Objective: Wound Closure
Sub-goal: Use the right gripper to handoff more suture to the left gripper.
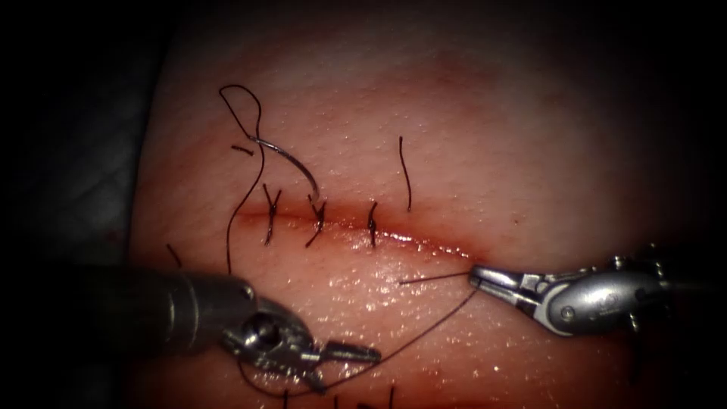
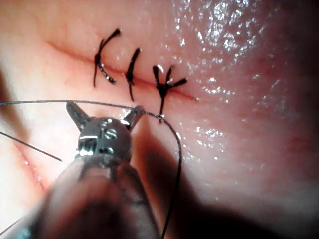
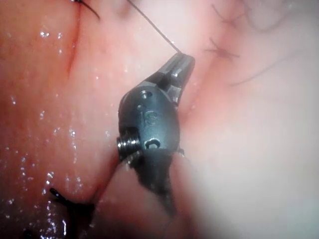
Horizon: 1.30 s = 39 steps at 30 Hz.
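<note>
My right gripper (image 1: 478, 276) sits on the near side of the cut (image 1: 424, 241), toward its right end, with its jaws closed on the thread (image 1: 424, 330). A short tail of thread sticks out to the left from its tip, and the longer strand sags down and left toward my left gripper (image 1: 356, 354).

My left gripper lies at the near left of the tissue (image 1: 469, 136). Its jaws stand apart, as my left wrist view (image 2: 104, 112) shows, and the thread runs across just beyond their tips; I cannot tell whether it touches them.

The needle (image 1: 291, 160) lies free on the tissue on the far side of the cut, toward the left. Neither gripper holds it. Its pointed end rests near the middle stitch (image 1: 316, 221), and I cannot tell whether the tip sits in the tissue. From its far end the thread makes a small loop (image 1: 241, 102), then drops down toward my left gripper.

Three knotted stitches cross the cut, and a loose cut piece of thread (image 1: 405, 173) lies just right of them.
</note>
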Available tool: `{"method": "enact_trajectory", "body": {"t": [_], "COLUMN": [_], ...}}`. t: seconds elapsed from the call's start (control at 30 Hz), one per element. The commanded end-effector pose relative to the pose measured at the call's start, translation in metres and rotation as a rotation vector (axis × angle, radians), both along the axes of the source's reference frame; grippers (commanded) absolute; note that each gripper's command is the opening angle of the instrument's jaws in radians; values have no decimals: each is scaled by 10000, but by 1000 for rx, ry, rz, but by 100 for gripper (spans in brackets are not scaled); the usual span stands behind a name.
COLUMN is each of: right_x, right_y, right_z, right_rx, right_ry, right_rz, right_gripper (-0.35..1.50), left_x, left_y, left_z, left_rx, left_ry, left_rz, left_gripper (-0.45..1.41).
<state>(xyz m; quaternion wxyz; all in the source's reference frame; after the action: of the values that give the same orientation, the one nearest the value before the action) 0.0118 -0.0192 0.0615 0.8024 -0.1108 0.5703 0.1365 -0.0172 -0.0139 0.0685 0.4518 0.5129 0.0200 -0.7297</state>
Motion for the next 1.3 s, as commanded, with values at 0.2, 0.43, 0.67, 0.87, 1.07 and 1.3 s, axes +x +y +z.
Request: {"method": "enact_trajectory", "body": {"t": [0.2, 0.43, 0.67, 0.87, 1.07, 1.3], "right_x": [5, 5, 5, 7, 7, 7], "right_y": [0, 2, 2, 2, 0, -1], "right_z": [9, 11, 10, 10, 11, 9], "right_rx": [3, 10, 9, 9, 7, 19], "right_ry": [8, 10, 10, 10, 11, 12], "right_rz": [3, 5, 5, 6, 5, 6], "right_gripper": [-35, -35, -35, -35, -35, -35], "left_x": [9, 3, 10, 11, 7, -2], "left_y": [-11, -26, -15, -7, -9, -13], "left_z": [-8, -8, -21, -24, -29, -26], "left_rx": [9, 41, 59, -7, -54, -74], "left_ry": [13, 13, -46, -133, -191, -188], "left_rz": [46, 118, 126, 136, 176, 211], "left_gripper": [54, 42, 44, 57, 59, 46]}}
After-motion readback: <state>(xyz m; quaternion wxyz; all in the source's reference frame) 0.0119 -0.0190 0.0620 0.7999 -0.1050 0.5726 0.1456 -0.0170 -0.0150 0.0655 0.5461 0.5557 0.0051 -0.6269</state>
